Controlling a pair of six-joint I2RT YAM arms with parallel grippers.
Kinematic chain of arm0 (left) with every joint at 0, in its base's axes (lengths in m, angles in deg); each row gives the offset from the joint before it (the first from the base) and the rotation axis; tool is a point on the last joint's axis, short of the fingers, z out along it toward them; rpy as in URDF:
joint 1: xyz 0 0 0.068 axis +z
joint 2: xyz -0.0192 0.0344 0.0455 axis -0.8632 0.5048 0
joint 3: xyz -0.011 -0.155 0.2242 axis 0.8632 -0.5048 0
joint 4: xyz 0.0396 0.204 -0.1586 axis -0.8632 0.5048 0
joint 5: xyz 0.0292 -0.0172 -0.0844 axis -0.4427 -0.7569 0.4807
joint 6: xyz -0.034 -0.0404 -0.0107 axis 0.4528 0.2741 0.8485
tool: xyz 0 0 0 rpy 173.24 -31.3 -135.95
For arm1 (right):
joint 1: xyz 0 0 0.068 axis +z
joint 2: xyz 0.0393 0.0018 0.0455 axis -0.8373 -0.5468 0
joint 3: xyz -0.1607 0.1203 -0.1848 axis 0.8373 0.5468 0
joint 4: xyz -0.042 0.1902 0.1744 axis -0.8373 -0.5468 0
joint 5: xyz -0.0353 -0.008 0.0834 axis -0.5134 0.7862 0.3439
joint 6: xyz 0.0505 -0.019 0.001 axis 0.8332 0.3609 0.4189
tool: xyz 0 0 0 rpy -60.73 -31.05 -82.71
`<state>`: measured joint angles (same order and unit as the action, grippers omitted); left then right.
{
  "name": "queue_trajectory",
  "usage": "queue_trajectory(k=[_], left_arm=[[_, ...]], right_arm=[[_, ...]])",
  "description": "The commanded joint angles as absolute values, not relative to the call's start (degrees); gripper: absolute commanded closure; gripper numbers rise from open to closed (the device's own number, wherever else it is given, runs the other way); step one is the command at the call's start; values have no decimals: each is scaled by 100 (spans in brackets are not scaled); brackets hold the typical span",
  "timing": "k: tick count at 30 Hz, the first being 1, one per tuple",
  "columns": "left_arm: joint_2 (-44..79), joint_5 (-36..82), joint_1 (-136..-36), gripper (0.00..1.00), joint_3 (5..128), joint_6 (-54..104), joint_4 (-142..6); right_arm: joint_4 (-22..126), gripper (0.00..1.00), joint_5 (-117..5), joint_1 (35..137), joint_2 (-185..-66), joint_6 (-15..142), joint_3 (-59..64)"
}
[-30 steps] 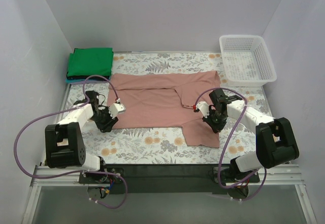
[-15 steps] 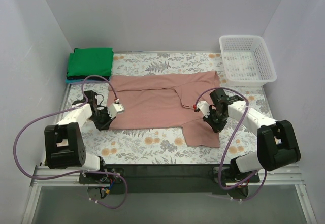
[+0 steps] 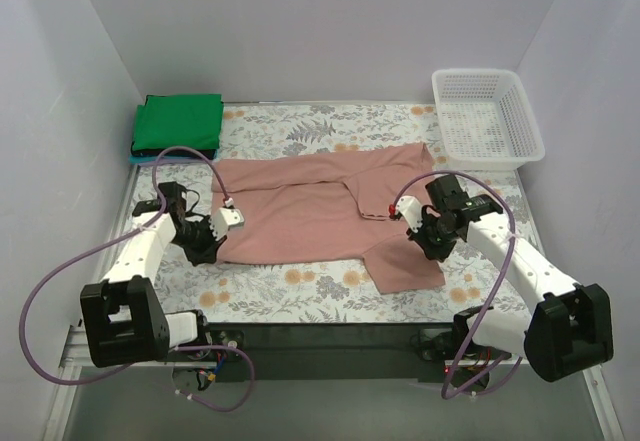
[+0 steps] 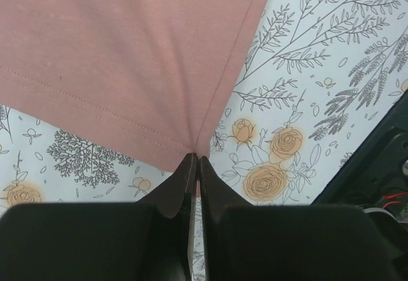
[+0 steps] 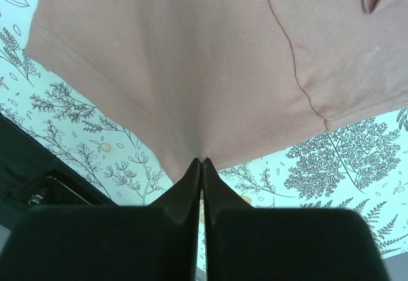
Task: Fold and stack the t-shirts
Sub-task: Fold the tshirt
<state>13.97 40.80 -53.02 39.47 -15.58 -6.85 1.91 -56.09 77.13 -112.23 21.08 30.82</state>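
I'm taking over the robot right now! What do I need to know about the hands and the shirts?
Hands: the left hand is shut on the near left corner of the pink shirt. The right hand is shut on its near right edge.
Things: the pink shirt lies spread out mid-table. The green shirt sits folded on top of the pile at the far left corner.
Done: the pile is folded and stacked.
Left: fold the pink shirt and put it on the pile.
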Motion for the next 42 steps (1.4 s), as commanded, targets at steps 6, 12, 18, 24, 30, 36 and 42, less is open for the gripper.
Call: queue_trajectory(k=[6,12,18,24,30,36,42], left_arm=[[1137,4301,-4940,100,4573,-1832,-87],[2033,4723,-4737,100,5487,-1262,-543],[2886,4908,-4729,100,6259,-628,-1063],[3632,4925,-4737,100,6849,-224,-1414],[4196,4969,-4729,100,7228,22,-1704],[4881,5031,-4729,100,7781,339,-1907],[5312,4987,-4746,100,7957,506,-2118]], right_arm=[[-224,99,-5594,7540,-10998,1944,2473],[-5,99,-5621,7233,-11894,1689,1401],[5,99,-5621,7127,-12870,1609,180],[4,99,-5691,7022,-13678,1434,-656],[5,99,-5586,6758,-14557,1354,-1516],[5,99,-5639,6723,-15296,1302,-2106],[13,99,-5586,6714,-15823,1442,-2494]])
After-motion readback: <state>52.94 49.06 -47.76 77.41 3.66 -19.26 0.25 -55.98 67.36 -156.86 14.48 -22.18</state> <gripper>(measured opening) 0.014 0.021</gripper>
